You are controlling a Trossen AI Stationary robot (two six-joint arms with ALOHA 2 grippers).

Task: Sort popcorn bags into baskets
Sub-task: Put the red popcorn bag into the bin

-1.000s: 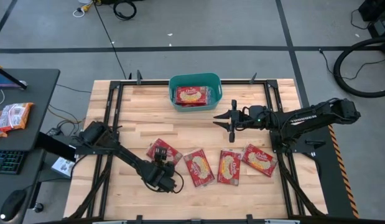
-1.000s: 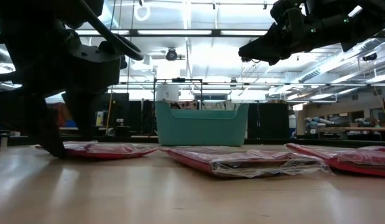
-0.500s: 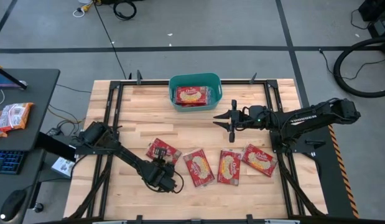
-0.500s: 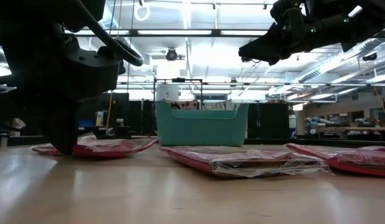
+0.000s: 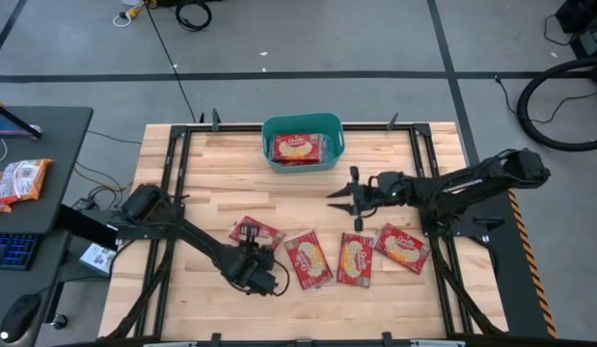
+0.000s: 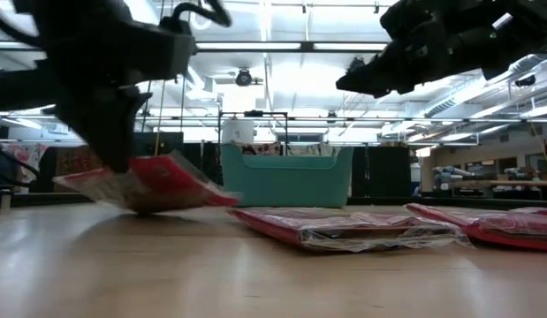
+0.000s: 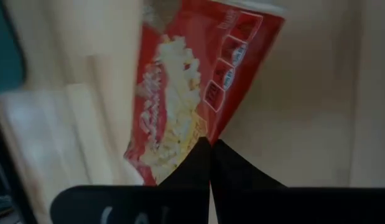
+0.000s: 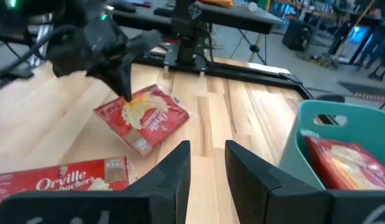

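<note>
My left gripper (image 5: pixel 250 253) stands at the table's near left, shut on a red popcorn bag (image 5: pixel 257 233), which shows tilted in the low view (image 6: pixel 154 184). Three more popcorn bags (image 5: pixel 308 258) (image 5: pixel 355 258) (image 5: pixel 402 246) lie flat in a row to its right. The teal basket (image 5: pixel 329 135) stands at the far middle with a popcorn bag (image 5: pixel 296 147) lying in it. My right gripper (image 5: pixel 342 199) hovers open above the table between the basket and the row, with nothing between its fingers. My left gripper pinches the bag's near edge (image 7: pixel 187 148) between its two shut fingers, coming from above and pointing down. That end is raised and the bag slants down away from the fingers (image 6: pixel 114 150). Whether its low far end (image 6: pixel 148 208) rests on the table, I cannot tell.
A black frame (image 5: pixel 173 145) runs round the wooden table top. Bare wood lies between the basket and the row of bags. A side desk (image 5: pixel 38 135) at the left holds orange-and-white packets (image 5: pixel 18 181).
My left gripper has shut on the near end of the bag and gone up; the bag, flat on the table before, now has that end raised and sits tilted. My right gripper has shifted a little toward the table's near edge, staying open.
</note>
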